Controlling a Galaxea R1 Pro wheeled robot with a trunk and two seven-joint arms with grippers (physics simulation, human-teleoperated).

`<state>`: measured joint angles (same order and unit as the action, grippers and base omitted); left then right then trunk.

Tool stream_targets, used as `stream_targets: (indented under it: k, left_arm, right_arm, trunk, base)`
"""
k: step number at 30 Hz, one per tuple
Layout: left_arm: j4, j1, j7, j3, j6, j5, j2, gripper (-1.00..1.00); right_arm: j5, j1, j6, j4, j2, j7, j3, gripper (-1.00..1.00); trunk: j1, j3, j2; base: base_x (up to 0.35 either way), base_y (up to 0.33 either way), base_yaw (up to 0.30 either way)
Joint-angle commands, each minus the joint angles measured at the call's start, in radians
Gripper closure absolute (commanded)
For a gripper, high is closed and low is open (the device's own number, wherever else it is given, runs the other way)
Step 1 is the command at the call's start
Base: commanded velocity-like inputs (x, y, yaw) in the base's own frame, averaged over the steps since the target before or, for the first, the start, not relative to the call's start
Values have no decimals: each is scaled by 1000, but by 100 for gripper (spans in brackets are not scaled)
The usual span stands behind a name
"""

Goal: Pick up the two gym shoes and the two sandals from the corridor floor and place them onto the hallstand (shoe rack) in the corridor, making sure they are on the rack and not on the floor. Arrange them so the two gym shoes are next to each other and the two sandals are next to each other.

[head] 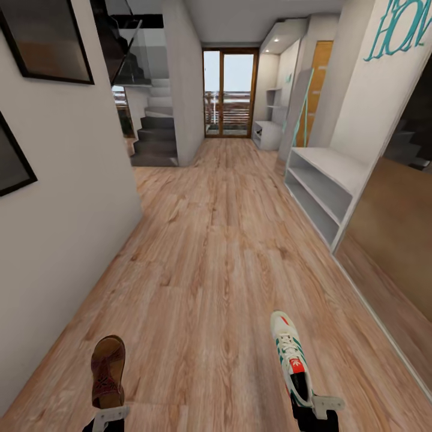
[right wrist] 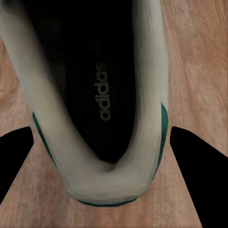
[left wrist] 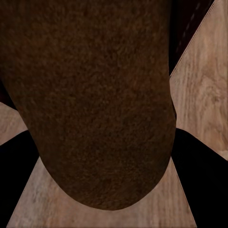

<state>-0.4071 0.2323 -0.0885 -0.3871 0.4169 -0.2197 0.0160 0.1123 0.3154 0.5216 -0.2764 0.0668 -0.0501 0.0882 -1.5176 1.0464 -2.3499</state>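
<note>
The left gripper (head: pixel 110 413) is clutching a brown sandal (head: pixel 108 372) by its heel, and the right gripper (head: pixel 316 409) is gripping a white gym shoe (head: pixel 290 355) by its heel, both shoes pointing forward above the boards at the bottom of the head view. The corridor floor (head: pixel 210 252), wood-grain planks, is stretching ahead toward wood-framed glass doors (head: pixel 230 93). The hallstand (head: pixel 327 180), a pale low bench with open shelf slots, is standing against the right wall well ahead of the gym shoe, with a mirrored wardrobe door (head: pixel 396 240) just beside it. A grey staircase (head: pixel 155 135) is rising at the far left. In the left wrist view the sandal's brown sole (left wrist: pixel 95 95) is sitting between dark fingers (left wrist: pixel 16 175). In the right wrist view the sneaker's heel opening (right wrist: pixel 95 95) is showing a dark insole between the fingers (right wrist: pixel 199 175).
</note>
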Motion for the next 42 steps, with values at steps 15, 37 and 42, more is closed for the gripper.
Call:
stream_targets:
  k: [15,37,42]
  left_arm:
    - [1,1,-8,-8,3,-6,-1,100]
    - [1,1,-8,-7,3,-7,-2,100]
    - [8,0,-8,-9,58,-8,-1,100]
  right_arm:
    - [10,1,3,0,1,-3,10,100]
    - [9,1,3,0,1,-3,8,100]
    - [9,1,3,0,1,-2,9,100]
  trunk:
    - [0,1,0]
    - [0,1,0]
    - [0,1,0]
  base:
    - [336,0,-86]
    - [336,0,0]
    - [336,0,0]
